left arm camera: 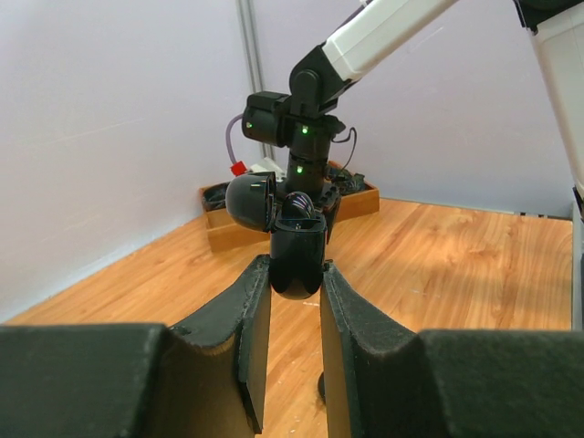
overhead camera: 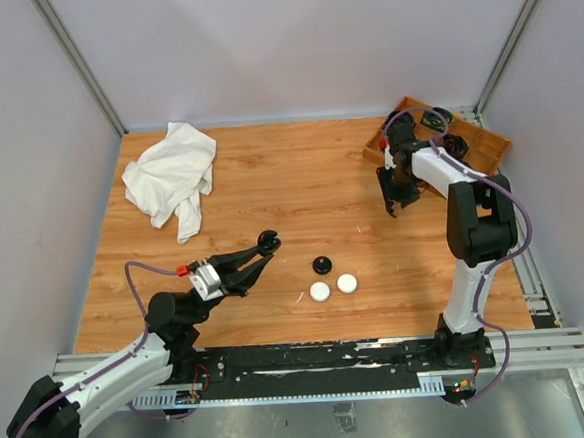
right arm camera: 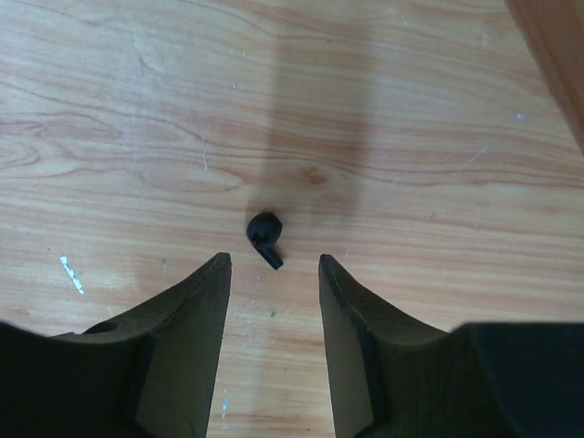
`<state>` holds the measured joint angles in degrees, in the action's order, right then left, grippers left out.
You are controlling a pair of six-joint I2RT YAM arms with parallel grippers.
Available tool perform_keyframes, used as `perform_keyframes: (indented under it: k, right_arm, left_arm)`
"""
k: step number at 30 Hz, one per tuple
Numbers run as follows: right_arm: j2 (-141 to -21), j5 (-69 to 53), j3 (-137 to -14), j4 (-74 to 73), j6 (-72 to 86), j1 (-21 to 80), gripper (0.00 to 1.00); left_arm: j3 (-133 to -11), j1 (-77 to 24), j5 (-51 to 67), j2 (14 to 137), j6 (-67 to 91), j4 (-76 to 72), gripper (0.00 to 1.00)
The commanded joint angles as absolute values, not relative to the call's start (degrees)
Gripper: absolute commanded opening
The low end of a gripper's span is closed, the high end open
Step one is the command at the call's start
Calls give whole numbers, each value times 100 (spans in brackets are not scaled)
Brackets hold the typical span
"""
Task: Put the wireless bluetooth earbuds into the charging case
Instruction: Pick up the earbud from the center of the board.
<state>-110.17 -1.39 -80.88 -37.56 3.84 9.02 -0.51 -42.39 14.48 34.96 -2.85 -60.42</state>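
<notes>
My left gripper (overhead camera: 266,245) is shut on a black charging case (left arm camera: 297,260), held above the table with its lid (left arm camera: 251,202) swung open to the left. In the left wrist view both fingers press the case's sides. A small black earbud (right arm camera: 264,232) with a short stem lies on the wood just beyond the fingertips of my right gripper (right arm camera: 274,262). That gripper (overhead camera: 395,206) points down at the table near the back right. Its jaws stand apart with nothing between them, and the earbud is untouched.
A wooden tray (overhead camera: 480,146) with black items stands at the back right corner, close behind the right arm. A crumpled white cloth (overhead camera: 172,175) lies at the back left. One black round case (overhead camera: 321,265) and two white ones (overhead camera: 320,291) (overhead camera: 348,283) sit mid-table.
</notes>
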Motion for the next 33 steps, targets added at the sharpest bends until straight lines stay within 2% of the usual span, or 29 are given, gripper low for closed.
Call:
perform_keyframes:
  k: [1,4,14,20,26,33]
  right_arm:
    - [-11313,-215,-8374,-3919,193,809,44]
    - [-11537,-239,-8518,-3945,119,809,37]
    - [-11764,-259,-8591,-4129,46,809,32]
    - [-11865,-363,-8573,-4312,80,806,25]
    - [-11518,-499,-8289,-4238,147,825,19]
    - [-10732,-736,-7810,-3894,363,1078,19]
  left_arm:
    - [44,-4201,1506,3569,-403,-6149,0]
    - [44,-4201,1520,3610,-402,-6170,0]
    - [18,-4201,1573,3769,-417,-6209,0]
    - [33,-4201,1546,3779,-429,-6240,0]
    - [70,-4201,1568,3811,-340,-6448,0]
    - [66,-4201,1588,3902,-351,-6667,0]
